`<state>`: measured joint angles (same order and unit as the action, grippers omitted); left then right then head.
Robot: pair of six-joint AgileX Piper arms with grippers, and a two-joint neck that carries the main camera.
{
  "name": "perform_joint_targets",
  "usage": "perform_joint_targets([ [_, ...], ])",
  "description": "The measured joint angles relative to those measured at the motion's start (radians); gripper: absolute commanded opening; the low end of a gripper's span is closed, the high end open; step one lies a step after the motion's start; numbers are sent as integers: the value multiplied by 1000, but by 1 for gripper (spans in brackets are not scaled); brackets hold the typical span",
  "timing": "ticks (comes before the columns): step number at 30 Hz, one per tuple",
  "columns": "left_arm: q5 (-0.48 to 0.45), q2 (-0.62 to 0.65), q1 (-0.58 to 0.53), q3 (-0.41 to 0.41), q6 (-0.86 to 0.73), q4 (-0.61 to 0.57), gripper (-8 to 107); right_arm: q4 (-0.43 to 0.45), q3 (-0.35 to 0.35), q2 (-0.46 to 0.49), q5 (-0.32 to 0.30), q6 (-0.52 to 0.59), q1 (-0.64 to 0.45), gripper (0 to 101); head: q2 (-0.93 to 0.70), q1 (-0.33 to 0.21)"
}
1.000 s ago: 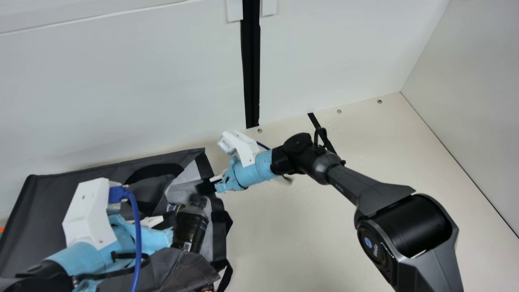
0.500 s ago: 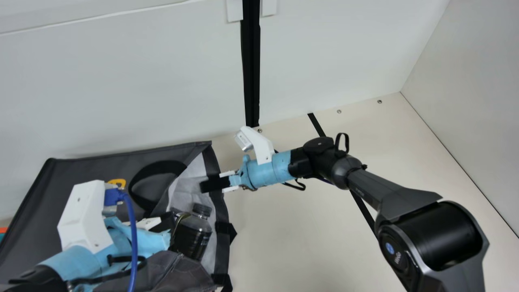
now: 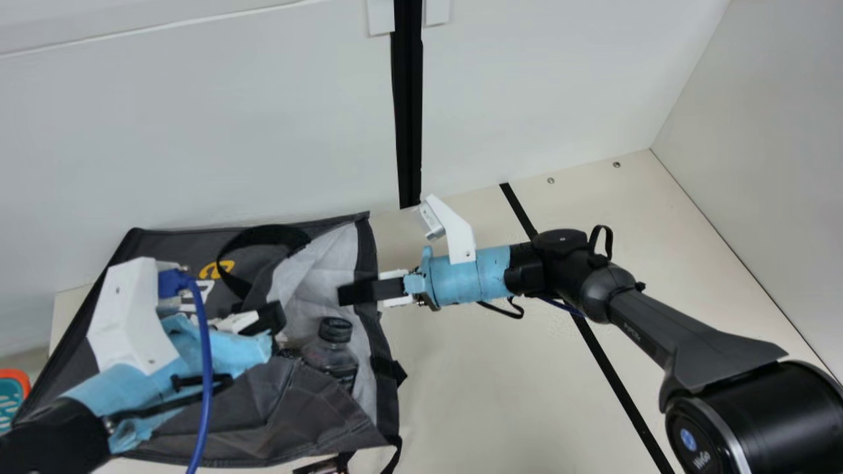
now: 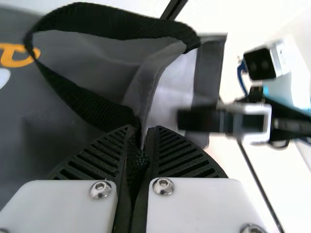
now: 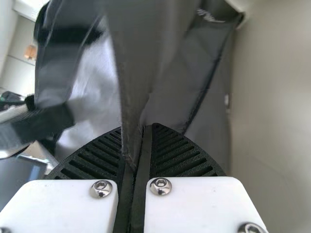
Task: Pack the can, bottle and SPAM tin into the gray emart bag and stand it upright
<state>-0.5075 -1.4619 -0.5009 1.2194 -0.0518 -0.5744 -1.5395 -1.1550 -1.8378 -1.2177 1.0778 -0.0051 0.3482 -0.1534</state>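
The gray emart bag lies on its side with its open mouth to the right. Inside the mouth is the dark bottle, cap up, its lower part hidden by the bag's near side. My left gripper is over the bag, left of the bottle; in the left wrist view the left gripper is shut on the bag's edge and black handle. Across the mouth's far side reaches my right gripper. In the right wrist view the right gripper is shut on a fold of gray fabric. The can and SPAM tin cannot be made out.
A small dark and reddish item lies at the bag's near edge. An orange and teal object stands at the far left. White walls rise behind and at the right; a black strip crosses the table.
My right gripper has moved right, and the bag's mouth and far edge have shifted right with it. The left gripper has risen slightly. The bag's near side now covers more of the bottle.
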Motion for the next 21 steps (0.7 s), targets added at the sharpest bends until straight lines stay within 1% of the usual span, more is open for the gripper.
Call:
perform_joint_targets([
  [4, 28, -2, 2, 23, -2, -17, -8, -24, 30, 47, 0, -20, 6, 0, 0, 0],
  [10, 48, 4, -2, 62, 10, -11, -8, -60, 58, 129, -2, -52, 14, 0, 0, 0],
  [21, 55, 24, -18, 126, 44, 29, -8, -121, 62, 262, -2, -133, 2, 0, 0, 2],
])
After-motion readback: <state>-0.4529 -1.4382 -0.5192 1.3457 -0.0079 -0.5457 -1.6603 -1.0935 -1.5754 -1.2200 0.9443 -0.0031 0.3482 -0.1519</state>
